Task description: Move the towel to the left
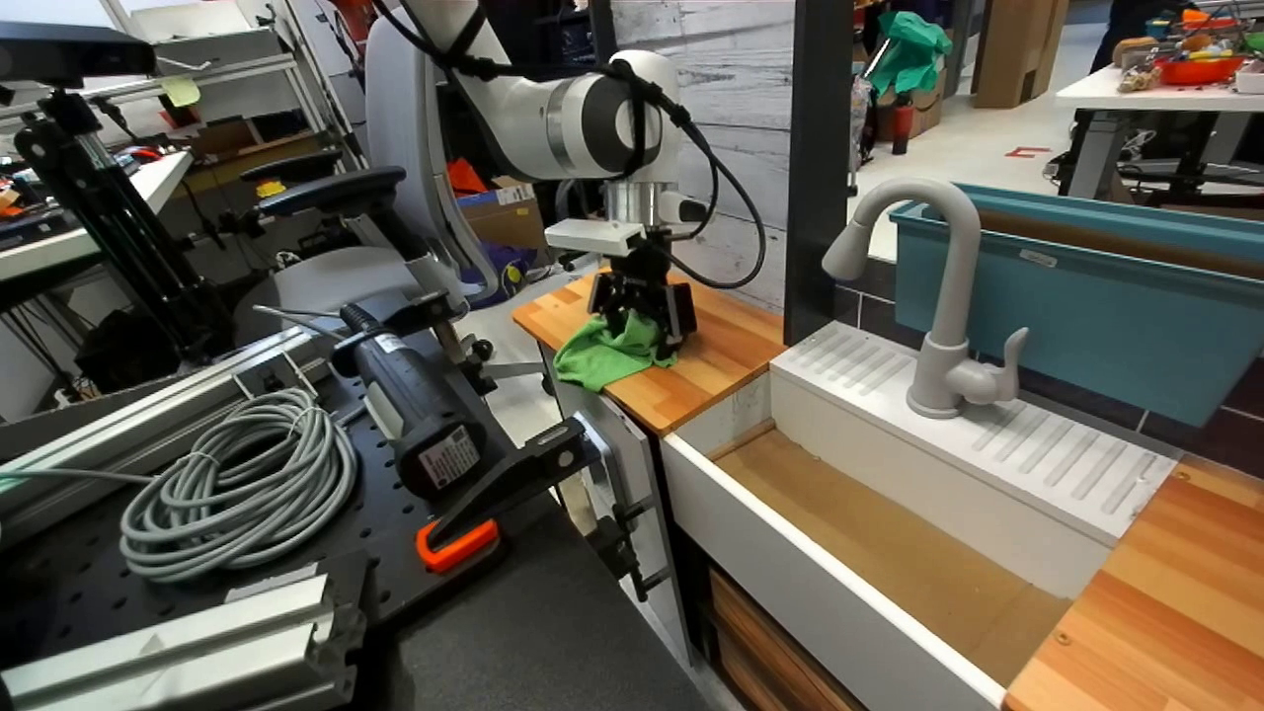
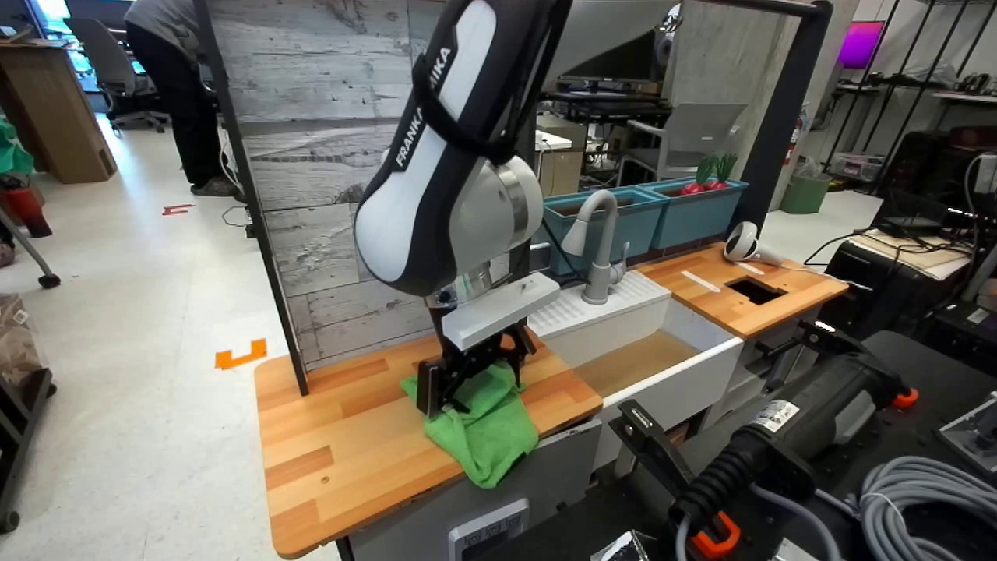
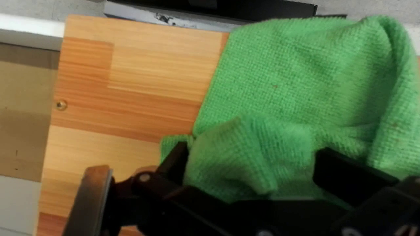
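Observation:
A crumpled green towel (image 1: 597,357) lies on the wooden counter (image 1: 721,380) beside the sink. In an exterior view, part of the towel (image 2: 498,436) hangs over the counter's front edge. My gripper (image 1: 647,328) points down at the towel and is low over the counter. In the wrist view, the towel (image 3: 305,75) fills the right and the middle. My gripper's fingers (image 3: 252,157) stand wide apart, with a raised fold of towel between them. The left finger is close against the fold. The towel's part under the gripper is hidden.
A white sink (image 1: 829,602) with a grey faucet (image 1: 953,296) adjoins the counter. A grey plank wall (image 2: 311,195) stands behind the gripper. Teal planters (image 1: 1086,306) stand behind the faucet. A black bench (image 1: 533,612) with a cable coil (image 1: 247,484) and a clamped tool stands in front.

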Available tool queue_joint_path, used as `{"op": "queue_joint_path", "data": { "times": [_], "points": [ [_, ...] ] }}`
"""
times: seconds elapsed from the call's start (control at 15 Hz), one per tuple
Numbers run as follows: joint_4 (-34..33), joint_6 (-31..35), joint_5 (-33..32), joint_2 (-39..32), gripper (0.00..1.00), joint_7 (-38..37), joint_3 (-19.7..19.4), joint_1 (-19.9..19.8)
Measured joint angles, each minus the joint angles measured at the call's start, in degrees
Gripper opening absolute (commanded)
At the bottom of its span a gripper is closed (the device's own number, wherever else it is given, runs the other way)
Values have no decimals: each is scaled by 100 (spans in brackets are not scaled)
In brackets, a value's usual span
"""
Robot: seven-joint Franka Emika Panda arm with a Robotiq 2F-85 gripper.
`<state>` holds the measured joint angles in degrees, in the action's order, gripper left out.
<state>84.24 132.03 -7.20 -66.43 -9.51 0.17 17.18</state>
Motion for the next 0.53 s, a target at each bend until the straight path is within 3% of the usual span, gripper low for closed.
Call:
{"op": "queue_joint_path", "data": {
  "times": [0.53],
  "points": [
    [-1646,-802,-159,-834,100,81,16,565]
  ]
}}
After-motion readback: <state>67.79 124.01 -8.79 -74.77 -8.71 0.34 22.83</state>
